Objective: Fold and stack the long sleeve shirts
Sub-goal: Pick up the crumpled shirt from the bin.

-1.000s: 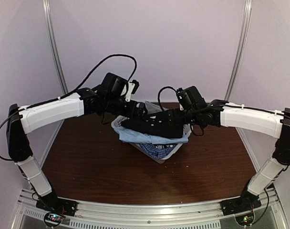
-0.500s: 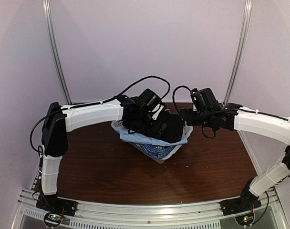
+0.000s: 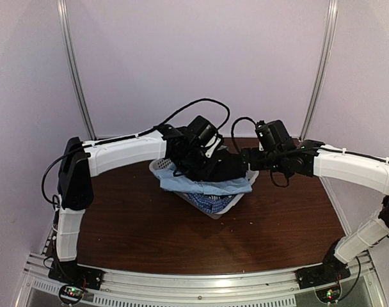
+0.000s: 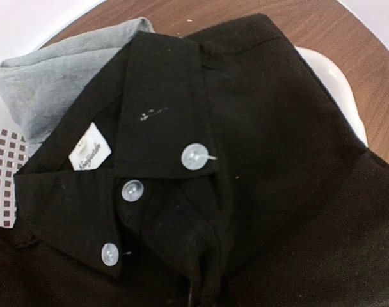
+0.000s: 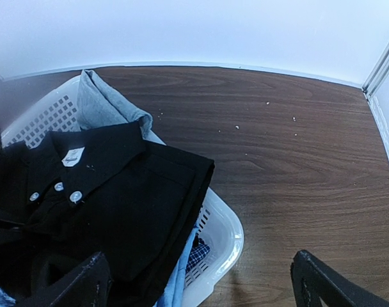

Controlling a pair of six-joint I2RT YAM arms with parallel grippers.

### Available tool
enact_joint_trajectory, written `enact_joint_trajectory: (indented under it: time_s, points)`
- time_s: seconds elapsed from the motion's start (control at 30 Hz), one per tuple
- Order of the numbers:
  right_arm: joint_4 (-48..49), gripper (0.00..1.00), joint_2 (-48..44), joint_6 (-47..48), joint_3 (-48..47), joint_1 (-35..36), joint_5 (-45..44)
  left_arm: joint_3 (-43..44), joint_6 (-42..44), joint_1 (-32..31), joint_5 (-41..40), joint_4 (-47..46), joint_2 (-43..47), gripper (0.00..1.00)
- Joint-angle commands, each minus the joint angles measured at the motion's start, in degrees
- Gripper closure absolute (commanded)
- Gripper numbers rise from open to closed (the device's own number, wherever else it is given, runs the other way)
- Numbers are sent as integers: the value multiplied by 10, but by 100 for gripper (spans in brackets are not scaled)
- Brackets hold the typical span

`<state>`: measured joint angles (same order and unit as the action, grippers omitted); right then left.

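A: What's on your feed?
B: I see the brown wood table (image 3: 137,224) with the white lattice basket (image 3: 157,165) at its far middle. All three shirts are in the basket.
A: Stack order?
B: The black shirt (image 3: 228,167) is on top, folded, and reaches over the rim on the right arm's side. The pale blue shirt (image 3: 210,186) is under it and spills over the front edge. The blue-and-white patterned shirt (image 3: 210,202) is lowest and shows at the front corner.
A: Grippers?
B: The left gripper (image 3: 198,167) is down on the black shirt near the collar. My left wrist view is mostly black cloth with no fingers in it, so I can't tell whether it's pinching or spread. The right gripper (image 5: 199,259) is spread wide and holds nothing, above the basket's right end.
A: Small stuff?
B: There are three pale buttons (image 4: 194,156) at the collar, and a small white label (image 4: 90,153) inside it.
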<state>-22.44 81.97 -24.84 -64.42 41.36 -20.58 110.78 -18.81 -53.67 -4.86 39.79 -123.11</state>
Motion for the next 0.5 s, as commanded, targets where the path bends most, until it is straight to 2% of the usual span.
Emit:
enact_joint_trajectory:
  time_s: [0.0, 0.2, 0.47]
  points:
    - [6, 0, -7, -4, -4, -2, -3, 47, 4, 0, -37, 16, 10, 100]
    - [3, 0, -1, 5, -20, -2, -3, 69, -3, 21, -90, -4, 74, 100]
    - [12, 0, 30, 21, -61, 1, 46, 30, -16, 66, -189, -34, 202, 100]
